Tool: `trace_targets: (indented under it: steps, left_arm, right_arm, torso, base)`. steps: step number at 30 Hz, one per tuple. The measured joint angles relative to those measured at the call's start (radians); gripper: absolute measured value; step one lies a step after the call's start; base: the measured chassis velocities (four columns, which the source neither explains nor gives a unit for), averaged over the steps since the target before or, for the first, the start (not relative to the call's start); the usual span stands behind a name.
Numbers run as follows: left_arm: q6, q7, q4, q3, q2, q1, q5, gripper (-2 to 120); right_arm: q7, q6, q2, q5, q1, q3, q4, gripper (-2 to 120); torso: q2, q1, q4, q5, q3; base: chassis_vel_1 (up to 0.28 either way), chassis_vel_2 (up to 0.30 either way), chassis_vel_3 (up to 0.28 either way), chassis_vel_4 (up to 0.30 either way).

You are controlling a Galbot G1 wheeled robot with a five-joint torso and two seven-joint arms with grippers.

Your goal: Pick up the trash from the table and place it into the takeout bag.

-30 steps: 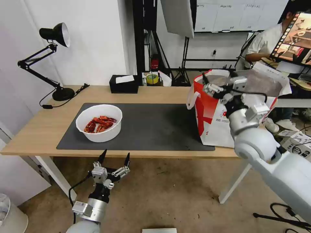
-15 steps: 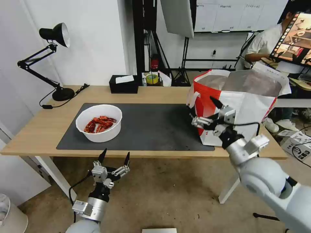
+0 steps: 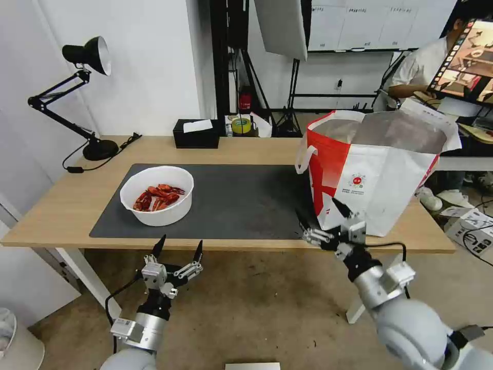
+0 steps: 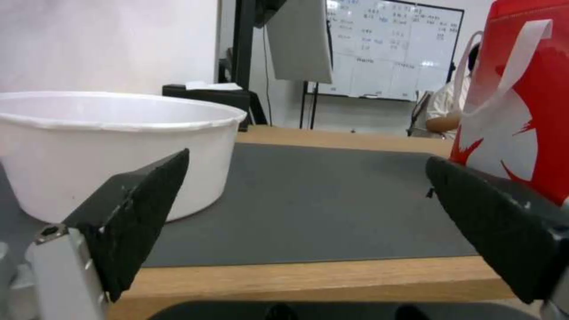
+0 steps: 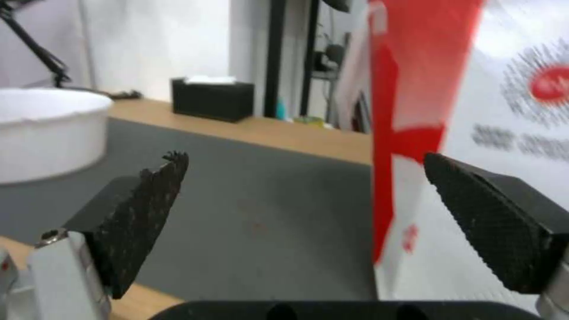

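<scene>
The table (image 3: 246,149) carries a dark grey mat (image 3: 241,198). On the mat's left part stands the white bowl (image 3: 157,195), upright, with red crayfish shells (image 3: 156,197) inside. At the mat's right end stands the takeout bag (image 3: 375,169), upright and open at the top, silver lining visible, its base partly on the mat and partly on bare wood; one white loop handle hangs on its left face. Bowl and bag are well apart, with bare mat between them. The left gripper (image 3: 177,247) hovers in front of the table's near edge, just below the bowl's position, fingers spread wide and holding nothing; the left wrist view shows the bowl (image 4: 113,146) at the left, mostly behind the left black finger, with the bag (image 4: 522,98) beside the other finger. The right gripper (image 3: 321,218) sits at the table's near edge, just in front of the bag's lower left corner, fingers wide apart and empty; whether a fingertip touches the bag cannot be told. The right wrist view places the bag (image 5: 474,111) close ahead and the bowl (image 5: 47,129) far off across the mat. At the table's back edge lies a black tissue box (image 3: 196,133), and beyond the table a yellow tape roll (image 3: 241,125); a black desk lamp (image 3: 82,92) stands at the far left corner.
</scene>
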Motion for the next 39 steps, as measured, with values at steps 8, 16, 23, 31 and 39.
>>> trace_targets:
  steps: [8, 16, 23, 31, 39]
  left_arm:
    - [-0.002, 0.000, 0.002, -0.002, -0.002, 0.002, -0.001, 100]
    - [-0.003, 0.001, 0.003, -0.007, 0.000, 0.007, -0.001, 100]
    - [-0.006, 0.002, 0.003, -0.008, -0.002, 0.011, -0.001, 100]
    - [-0.006, 0.002, 0.001, -0.009, -0.003, 0.012, -0.001, 100]
    - [-0.009, 0.002, 0.001, -0.010, -0.006, 0.015, 0.001, 100]
  right_arm:
    - [0.069, 0.009, 0.035, -0.054, -0.084, 0.007, -0.013, 100]
    - [0.151, 0.010, 0.062, -0.098, -0.140, 0.009, -0.016, 100]
    - [0.228, -0.022, 0.078, -0.109, -0.170, -0.003, -0.001, 100]
    - [0.278, -0.037, 0.092, -0.108, -0.193, -0.010, 0.007, 100]
    - [0.287, -0.050, 0.103, -0.119, -0.209, -0.011, 0.012, 100]
  torso:
    - [0.000, 0.000, 0.0000, 0.0000, 0.000]
    - [0.000, 0.000, 0.0000, 0.0000, 0.000]
    - [0.000, 0.000, 0.0001, 0.0000, 0.000]
    - [0.000, 0.000, 0.0001, 0.0000, 0.000]
    - [0.000, 0.000, 0.0000, 0.0000, 0.000]
  base:
    - [0.000, 0.000, 0.000, 0.000]
    - [0.000, 0.000, 0.000, 0.000]
    - [0.000, 0.000, 0.000, 0.000]
    - [0.000, 0.000, 0.000, 0.000]
    - [0.000, 0.000, 0.000, 0.000]
